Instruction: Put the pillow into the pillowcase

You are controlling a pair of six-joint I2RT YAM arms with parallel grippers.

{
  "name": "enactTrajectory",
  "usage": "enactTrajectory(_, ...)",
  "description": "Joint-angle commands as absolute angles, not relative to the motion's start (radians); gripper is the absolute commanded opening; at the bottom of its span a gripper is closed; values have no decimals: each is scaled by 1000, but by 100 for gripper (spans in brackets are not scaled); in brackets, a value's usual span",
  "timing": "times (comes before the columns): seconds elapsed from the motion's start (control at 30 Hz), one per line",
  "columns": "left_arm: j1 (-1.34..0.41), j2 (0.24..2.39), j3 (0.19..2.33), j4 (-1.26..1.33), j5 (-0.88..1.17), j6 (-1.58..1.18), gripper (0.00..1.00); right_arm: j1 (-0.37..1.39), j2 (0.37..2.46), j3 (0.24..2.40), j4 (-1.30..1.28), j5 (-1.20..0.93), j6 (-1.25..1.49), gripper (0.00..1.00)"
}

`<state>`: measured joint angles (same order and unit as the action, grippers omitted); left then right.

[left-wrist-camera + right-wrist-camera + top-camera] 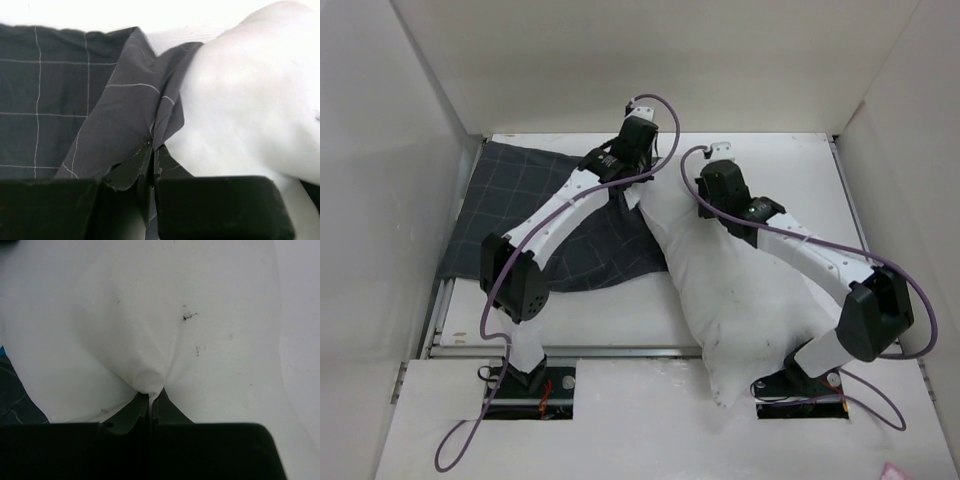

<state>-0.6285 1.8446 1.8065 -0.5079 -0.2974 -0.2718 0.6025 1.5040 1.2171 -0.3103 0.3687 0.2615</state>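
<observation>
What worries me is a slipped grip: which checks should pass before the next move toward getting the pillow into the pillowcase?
1. Left gripper shut on the pillowcase edge: ok.
2. Right gripper shut on a pinch of the pillow: ok.
3. Pillow end beside the lifted pillowcase edge: ok.
4. Pillowcase mouth open, only one layer held: cannot tell.
5. Pillow inside the pillowcase: not ok, it lies mostly outside in the top view.

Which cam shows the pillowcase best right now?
Top external: the pillowcase lies spread at the left, nearly all visible, the left arm crossing it. Left wrist shows only the part near the edge pinched in the left hand. Right wrist catches a dark sliver at its left border.
</observation>
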Motion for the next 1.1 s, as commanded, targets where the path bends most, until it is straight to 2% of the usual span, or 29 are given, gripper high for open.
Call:
enactTrajectory(0.0,-667,1726,1807,-486,-272,-270,0,589,1509,1316,-271,379,233,0)
enactTrajectory(0.07,-667,1707,1786,-486,-261,-270,0,589,1548,1333,-284,379,195,0)
enactTrajectory(0.23,-667,1701,1795,-454,-261,-252,0,698,1510,1242,-192,154,30,0)
enactTrajectory(0.33,-655,1798,1917,-495,-293,-252,0,793,1415,1119,-138,33,-87,0)
enactTrajectory(0.43,-634,1873,2025,-512,-319,-252,0,793,1339,1045,-117,-195,-97,0)
enactTrajectory(0.5,-621,1882,2048,-512,-319,-252,0,793,1329,1005,-107,-270,-107,0)
enactTrajectory(0.67,-611,1873,2057,-502,-319,-264,0,802,1396,994,-126,-188,-84,0)
enactTrajectory(0.87,-611,1761,1881,-434,-232,-282,0,802,1569,1039,24,-91,30,0)
enactTrajectory(0.93,-611,1752,1850,-434,-232,-291,0,802,1546,1051,25,-77,54,8)
enactTrajectory(0.97,-611,1735,1810,-434,-244,-301,0,802,1487,1051,15,-68,54,15)
enactTrajectory(1.03,-611,1717,1770,-420,-276,-301,0,802,1406,1020,27,-58,64,58)
enactTrajectory(1.07,-611,1704,1749,-420,-285,-310,0,802,1326,1008,37,-58,64,95)
